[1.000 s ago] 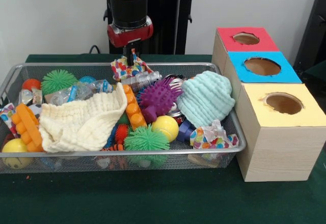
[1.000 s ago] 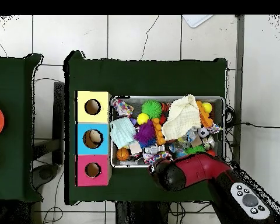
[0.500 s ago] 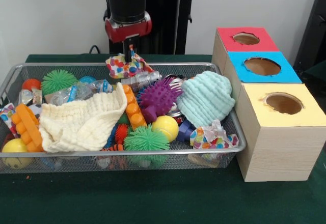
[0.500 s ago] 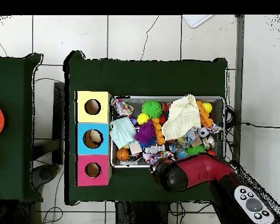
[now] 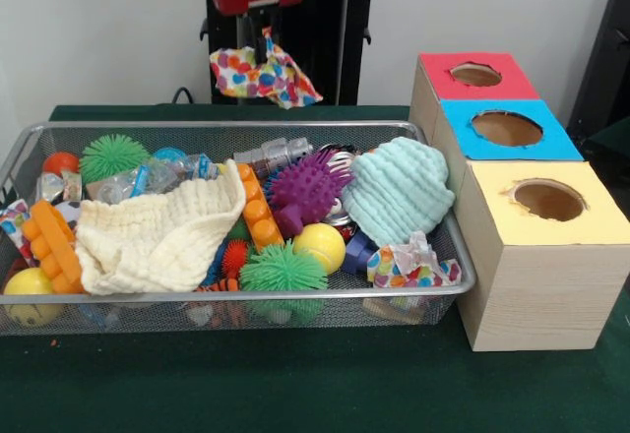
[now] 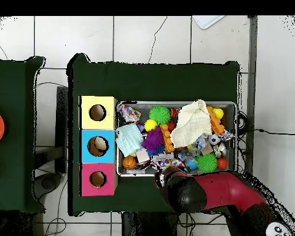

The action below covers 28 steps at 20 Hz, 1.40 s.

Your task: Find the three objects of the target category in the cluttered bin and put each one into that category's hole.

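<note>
My pincer (image 5: 264, 37) is raised above the far rim of the wire mesh bin (image 5: 433, 226) and is pinching the top of a multicoloured spotted cloth (image 5: 264, 74). The cloth hangs limp straight below my fingertips, clear of the bin and touching nothing else. Its long axis runs roughly sideways in the front view, with loose corners drooping at both ends.

The coming move turns on 1 relation: the wooden box with 3 holes (image 5: 536, 256) stands off to one side of my pincer, to the right in the front view and just beside the bin's end. Nearest my pincer is the red-topped hole (image 5: 476, 74), next the blue-topped hole (image 5: 507, 128), and farthest, toward the camera, the yellow-topped hole (image 5: 548, 200). I cannot tell from the pictures which hole belongs to cloths. In the overhead view something pale seems to lie inside the blue hole, but I cannot make out what.

Below and in front of my pincer the bin holds other fabric pieces: a cream waffle cloth (image 5: 157, 241), a mint green waffle cloth (image 5: 399, 192), and a second spotted cloth (image 5: 413, 266) at the corner nearest the yellow hole. Among them lie a purple spiky ball (image 5: 307, 187), green spiky balls, a yellow ball and orange bricks.

I can read no brands, labels or writing anywhere.
</note>
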Each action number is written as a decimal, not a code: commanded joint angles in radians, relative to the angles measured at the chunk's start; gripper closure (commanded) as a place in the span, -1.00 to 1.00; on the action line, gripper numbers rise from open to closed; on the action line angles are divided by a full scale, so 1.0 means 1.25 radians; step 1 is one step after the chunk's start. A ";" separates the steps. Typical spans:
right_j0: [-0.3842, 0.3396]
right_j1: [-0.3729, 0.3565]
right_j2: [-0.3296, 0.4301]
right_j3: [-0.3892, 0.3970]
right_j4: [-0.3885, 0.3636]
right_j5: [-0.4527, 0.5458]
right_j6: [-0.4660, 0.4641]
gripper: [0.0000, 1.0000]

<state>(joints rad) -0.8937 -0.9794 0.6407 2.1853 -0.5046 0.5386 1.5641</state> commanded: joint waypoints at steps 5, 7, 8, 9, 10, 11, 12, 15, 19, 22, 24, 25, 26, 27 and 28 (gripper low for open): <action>0.081 -0.235 0.073 0.097 0.208 0.096 0.001 1.00; 0.120 -0.235 0.047 0.087 0.207 0.090 0.036 1.00; 0.142 -0.236 0.037 0.082 0.212 0.090 0.053 1.00; 0.154 -0.237 0.033 0.079 0.218 0.088 0.058 1.00; 0.172 -0.231 0.026 0.069 0.218 0.086 0.070 1.00; 0.190 -0.226 0.019 0.059 0.219 0.085 0.082 1.00; 0.215 -0.211 0.002 0.039 0.209 0.090 0.110 1.00; 0.283 -0.188 -0.033 -0.016 0.197 0.129 0.163 1.00; 0.382 -0.141 -0.081 -0.117 0.175 0.189 0.231 1.00; 0.458 -0.080 -0.122 -0.218 0.157 0.238 0.287 1.00; 0.494 -0.049 -0.151 -0.259 0.149 0.238 0.305 1.00; 0.513 -0.030 -0.168 -0.282 0.141 0.232 0.315 1.00; 0.531 -0.005 -0.186 -0.311 0.128 0.228 0.322 1.00; 0.544 0.009 -0.199 -0.330 0.120 0.225 0.320 1.00; 0.556 0.025 -0.212 -0.355 0.119 0.230 0.324 1.00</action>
<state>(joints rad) -0.2329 -1.0835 0.5080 1.9532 -0.2923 0.7254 1.6306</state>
